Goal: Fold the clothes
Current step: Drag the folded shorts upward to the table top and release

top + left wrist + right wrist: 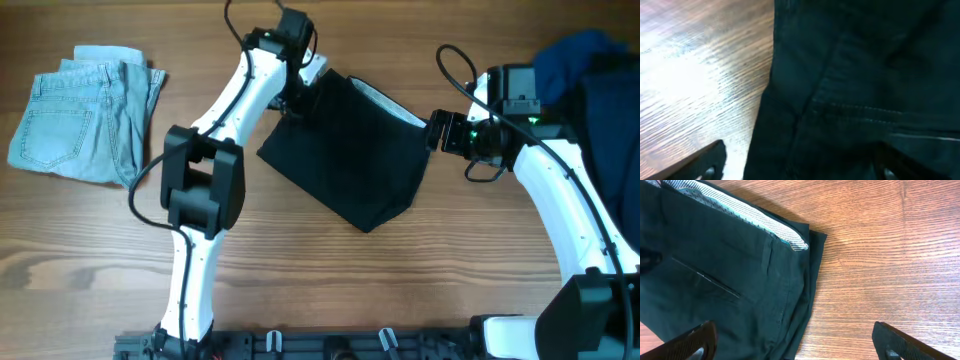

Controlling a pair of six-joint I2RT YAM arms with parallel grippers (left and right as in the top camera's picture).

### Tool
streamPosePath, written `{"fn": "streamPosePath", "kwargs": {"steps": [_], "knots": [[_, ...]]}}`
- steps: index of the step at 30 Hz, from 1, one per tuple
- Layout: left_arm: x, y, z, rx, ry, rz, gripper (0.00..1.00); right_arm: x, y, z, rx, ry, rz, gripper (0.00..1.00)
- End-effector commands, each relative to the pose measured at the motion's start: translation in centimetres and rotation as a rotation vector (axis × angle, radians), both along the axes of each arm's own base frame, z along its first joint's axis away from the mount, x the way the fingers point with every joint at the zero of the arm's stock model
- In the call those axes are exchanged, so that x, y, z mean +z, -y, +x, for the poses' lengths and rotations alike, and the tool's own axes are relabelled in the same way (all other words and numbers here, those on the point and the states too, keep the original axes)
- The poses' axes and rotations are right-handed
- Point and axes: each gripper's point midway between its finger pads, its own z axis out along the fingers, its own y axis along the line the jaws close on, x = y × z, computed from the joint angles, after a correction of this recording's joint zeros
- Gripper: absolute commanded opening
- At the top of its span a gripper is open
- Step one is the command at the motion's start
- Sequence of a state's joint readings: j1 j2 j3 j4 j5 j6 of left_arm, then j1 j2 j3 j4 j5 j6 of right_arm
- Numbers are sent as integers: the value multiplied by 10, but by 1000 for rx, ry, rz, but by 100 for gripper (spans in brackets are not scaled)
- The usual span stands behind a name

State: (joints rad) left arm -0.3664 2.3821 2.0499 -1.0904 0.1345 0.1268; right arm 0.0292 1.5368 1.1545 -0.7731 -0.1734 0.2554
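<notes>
The black shorts (350, 150) lie folded in the middle of the table, tilted, with the pale grey waistband (740, 205) along the upper right edge. My left gripper (300, 97) hangs over their top left corner. In the left wrist view it (800, 170) stands open, and black fabric (855, 85) fills the space between its fingers (710, 162). My right gripper (432, 130) is at the shorts' right corner. In the right wrist view it (792, 347) is open wide, one finger (690, 342) over the fabric (730, 280), the other over bare wood.
Light-blue denim shorts (85, 115) lie folded at the far left. A pile of royal-blue and dark navy garments (590, 80) sits at the back right, beside my right arm. The black base rail of my arms runs along the front.
</notes>
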Motion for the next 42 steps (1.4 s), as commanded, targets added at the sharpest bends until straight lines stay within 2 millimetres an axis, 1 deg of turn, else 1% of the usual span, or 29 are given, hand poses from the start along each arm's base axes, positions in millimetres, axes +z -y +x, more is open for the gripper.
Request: {"fn": "streamPosePath", "kwargs": {"steps": [1, 2, 4, 5, 7, 9, 11, 14, 16, 17, 18, 19, 20, 21, 22, 23, 25, 27, 29, 31, 32, 33, 34, 35, 36, 37, 38, 40, 42], "knots": [[-39, -8, -9, -8, -74, 44, 71, 4, 4, 2, -2, 17, -29, 99], [-44, -9, -11, 11, -86, 48, 55, 4, 4, 2, -2, 17, -29, 99], [-49, -15, -11, 72, -98, 74, 30, 4, 4, 2, -2, 17, -29, 100], [-53, -29, -8, 184, -98, 126, 17, 4, 4, 2, -2, 17, -29, 100], [-54, -56, -6, 446, -114, 188, 4, 3, 4, 3, -2, 18, -29, 99], [-54, -87, -15, 790, -198, 209, 4, 3, 4, 3, -2, 18, -29, 99], [-52, -104, -23, 995, -300, 164, 4, 4, 4, 4, -2, 22, -29, 99], [-46, -98, -23, 1063, -458, -21, 4, 4, 4, 4, -2, 25, -29, 99], [-44, -98, -22, 1087, -486, -61, 4, 4, 4, 4, -2, 25, -29, 99], [-44, -96, -22, 1085, -494, -70, 7, 4, 4, 4, -2, 25, -28, 99], [-44, -93, -24, 1067, -496, -65, 20, 4, 4, 4, -2, 25, -29, 99], [-43, -88, -26, 980, -487, -72, 68, 4, 4, 4, -1, 26, -29, 100], [-43, -85, -30, 870, -476, -65, 99, 4, 4, 4, -2, 26, -28, 100], [-43, -88, -34, 792, -464, -42, 100, 4, 4, 4, -2, 26, -29, 99], [-44, -95, -35, 769, -443, -6, 100, 4, 4, 4, -2, 26, -29, 99], [-44, -109, -33, 777, -408, 50, 100, 4, 4, 4, -2, 25, -29, 99], [-31, -138, -23, 797, -304, 147, 100, 4, 4, 4, -2, 26, -29, 100], [-4, -156, -15, 782, -198, 200, 100, 4, 4, 4, -2, 26, -29, 99], [30, -156, -8, 702, -115, 168, 100, 4, 4, 4, -2, 26, -29, 100], [53, -159, -7, 693, -71, 146, 100, 4, 4, 4, -2, 26, -28, 100], [61, -159, -7, 697, -64, 126, 100, 4, 4, 4, -2, 26, -29, 100], [63, -156, -8, 663, -73, 101, 97, 4, 4, 4, -2, 26, -29, 99], [62, -156, -13, 643, -96, 96, 81, 4, 4, 4, -2, 26, -28, 100], [58, -160, -17, 648, -114, 109, 58, 4, 4, 4, -2, 26, -28, 100], [53, -168, -23, 656, -134, 144, 22, 4, 4, 4, -2, 26, -28, 100], [50, -172, -28, 660, -145, 167, 9, 4, 4, 4, -2, 26, -29, 100], [46, -177, -31, 663, -153, 187, 4, 4, 4, 4, -2, 25, -28, 100], [30, -183, -42, 667, -190, 221, 4, 4, 4, 4, -2, 26, -29, 100], [11, -184, -55, 663, -229, 236, 4, 4, 4, 4, -2, 25, -29, 100]]}}
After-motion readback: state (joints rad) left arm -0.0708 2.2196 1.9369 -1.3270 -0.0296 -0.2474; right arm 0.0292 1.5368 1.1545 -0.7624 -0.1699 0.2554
